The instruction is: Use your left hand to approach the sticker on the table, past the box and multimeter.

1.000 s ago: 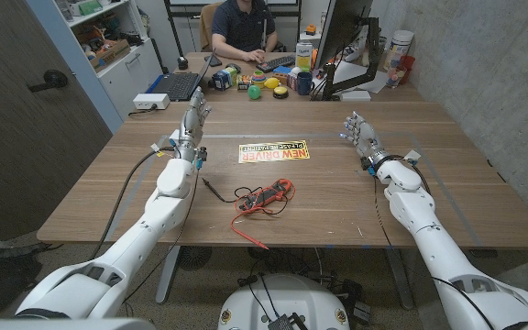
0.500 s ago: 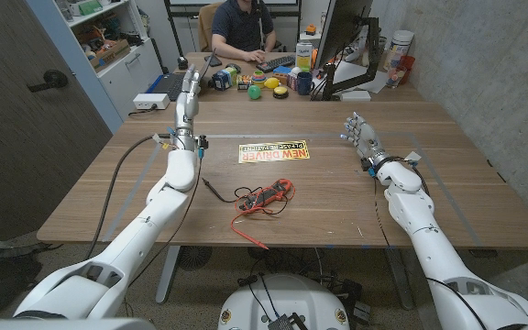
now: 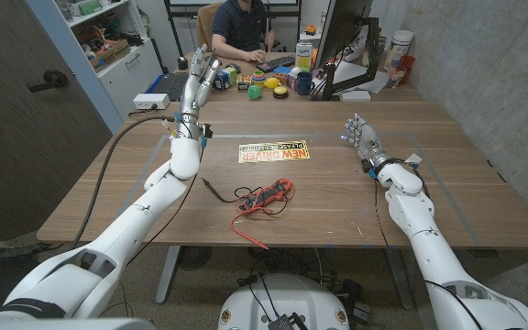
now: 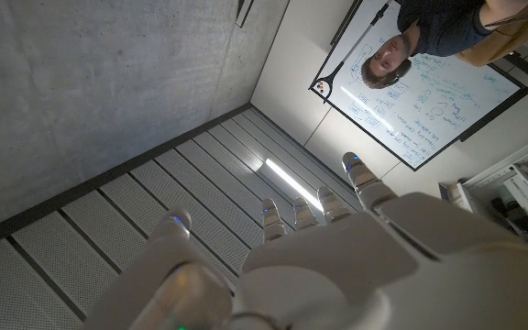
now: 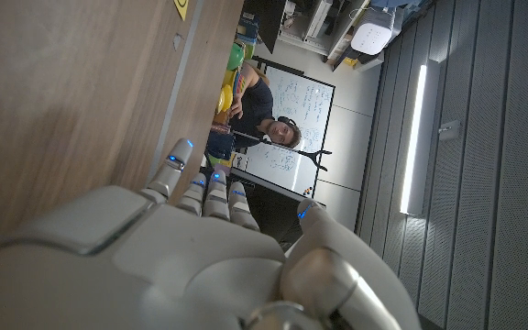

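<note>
Wood-grain surface (image 3: 337, 197) carries the task's sticker (image 3: 274, 151), a yellow and black "NEW DRIVER" strip lying flat near the middle, with the red multimeter (image 3: 266, 195) and its coiled leads nearer the robot. No box can be identified with confidence on this surface. The left hand (image 3: 200, 75) is raised well above the surface, out toward the far left edge, fingers spread and holding nothing; in my judgement it is rising and tilting upward, not descending toward the sticker, which lies to its right and well apart from it. The right hand (image 3: 358, 134) stands low near the right side, fingers loosely apart and empty, apparently parked clear of the work. The left wrist view confirms the upward tilt: beyond the left hand (image 4: 337, 261) it shows ceiling panels (image 4: 154, 211) and a light. The right wrist view shows the right hand (image 5: 181, 247) close alongside the wood.
</note>
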`<state>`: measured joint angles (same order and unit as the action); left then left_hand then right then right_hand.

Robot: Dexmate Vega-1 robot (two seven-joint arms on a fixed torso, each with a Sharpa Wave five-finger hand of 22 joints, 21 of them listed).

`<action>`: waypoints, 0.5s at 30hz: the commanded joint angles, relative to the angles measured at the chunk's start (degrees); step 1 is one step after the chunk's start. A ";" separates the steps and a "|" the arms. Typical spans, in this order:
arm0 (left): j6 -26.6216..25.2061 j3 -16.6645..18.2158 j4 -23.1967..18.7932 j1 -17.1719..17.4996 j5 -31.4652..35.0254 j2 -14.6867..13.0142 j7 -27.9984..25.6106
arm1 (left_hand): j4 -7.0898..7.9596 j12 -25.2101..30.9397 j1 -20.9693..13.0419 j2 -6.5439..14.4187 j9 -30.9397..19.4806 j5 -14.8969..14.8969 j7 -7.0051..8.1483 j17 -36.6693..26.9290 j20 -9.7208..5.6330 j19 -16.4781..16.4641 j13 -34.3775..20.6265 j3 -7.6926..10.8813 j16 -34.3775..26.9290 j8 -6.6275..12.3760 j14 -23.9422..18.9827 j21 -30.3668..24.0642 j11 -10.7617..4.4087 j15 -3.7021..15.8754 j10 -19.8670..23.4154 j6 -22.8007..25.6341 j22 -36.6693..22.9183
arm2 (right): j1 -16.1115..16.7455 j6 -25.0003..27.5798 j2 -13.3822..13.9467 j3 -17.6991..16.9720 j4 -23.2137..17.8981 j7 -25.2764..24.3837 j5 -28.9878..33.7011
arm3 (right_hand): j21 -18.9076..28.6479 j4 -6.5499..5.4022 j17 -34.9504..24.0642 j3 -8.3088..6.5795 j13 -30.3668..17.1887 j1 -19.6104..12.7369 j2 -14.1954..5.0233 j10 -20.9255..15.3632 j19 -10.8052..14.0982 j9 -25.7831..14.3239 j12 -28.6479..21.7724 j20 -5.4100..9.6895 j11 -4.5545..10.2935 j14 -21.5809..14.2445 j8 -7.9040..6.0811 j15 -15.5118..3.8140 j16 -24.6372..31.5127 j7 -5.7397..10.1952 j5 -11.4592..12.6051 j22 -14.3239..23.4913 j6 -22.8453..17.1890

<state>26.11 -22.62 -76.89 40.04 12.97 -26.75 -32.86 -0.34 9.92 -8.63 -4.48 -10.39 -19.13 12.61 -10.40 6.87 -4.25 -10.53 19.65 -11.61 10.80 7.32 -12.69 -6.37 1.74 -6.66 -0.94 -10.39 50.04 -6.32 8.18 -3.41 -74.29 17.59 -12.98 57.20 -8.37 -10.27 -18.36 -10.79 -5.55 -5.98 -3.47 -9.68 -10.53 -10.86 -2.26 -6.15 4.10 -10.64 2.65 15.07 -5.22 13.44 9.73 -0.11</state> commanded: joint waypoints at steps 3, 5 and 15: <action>-5.08 -5.15 -3.30 -3.95 11.07 -3.68 1.80 | -1.66 0.28 -2.85 0.21 -0.20 -0.31 0.16 -0.06 3.28 0.26 -0.15 0.35 0.20 0.02 1.29 0.62 -0.42 -0.87 -2.01 -1.54 -0.01 | 0.81 -0.20 -0.52 -0.95 -0.50 0.61 0.16 | -0.15 -0.24 -0.15 -0.03 -0.27 0.41 -0.58 -0.17 -2.91 -0.31 -0.22 -0.36 -0.46 0.27 -0.38 0.11 -0.21 -0.49 0.26 0.26 0.08; -5.63 -5.90 -3.55 -4.42 11.81 -3.98 2.48 | -2.01 0.20 -3.46 0.47 -0.24 -0.32 0.17 -0.06 3.83 0.31 -0.16 0.48 0.16 0.13 1.45 0.79 -0.69 -1.07 -2.67 -1.52 -0.02 | 0.93 -0.01 -0.66 -1.11 -0.65 0.64 -0.04 | -0.18 -0.26 -0.16 0.01 -0.27 0.46 -0.56 -0.34 -2.73 -0.31 -0.28 -0.83 -0.39 0.25 -0.41 0.02 -0.24 -0.49 0.26 0.26 0.00; -8.34 -9.79 -3.95 -6.64 16.36 -5.43 5.39 | -2.73 0.15 -5.02 1.71 -0.28 -0.26 0.19 -0.05 4.42 0.93 -0.17 1.00 0.40 0.24 2.79 1.28 -1.20 -0.69 -4.29 -1.61 -0.07 | 1.48 0.14 -0.83 -1.51 -1.11 0.66 -0.20 | -0.40 -0.32 -0.16 0.12 -0.27 0.61 -0.50 -0.71 -2.32 -0.31 -0.37 -1.52 -0.07 -0.01 -0.47 0.14 -0.27 -0.57 0.27 0.24 -0.23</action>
<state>21.26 -28.46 -79.66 35.81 23.68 -30.28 -30.57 -2.79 9.92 -12.72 -2.84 -10.55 -19.13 12.60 -10.41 10.77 -3.43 -10.52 20.38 -11.38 10.80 9.47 -11.63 -7.36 0.89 -9.69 -2.17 -10.39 50.91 -6.30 7.60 -4.40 -74.87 18.13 -12.95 57.00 -8.37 -10.27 -18.36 -10.78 -5.55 -5.97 -4.00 -9.97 -10.52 -10.86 -3.00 -6.25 4.10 -10.64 2.65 14.80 -5.22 13.44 9.73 -0.11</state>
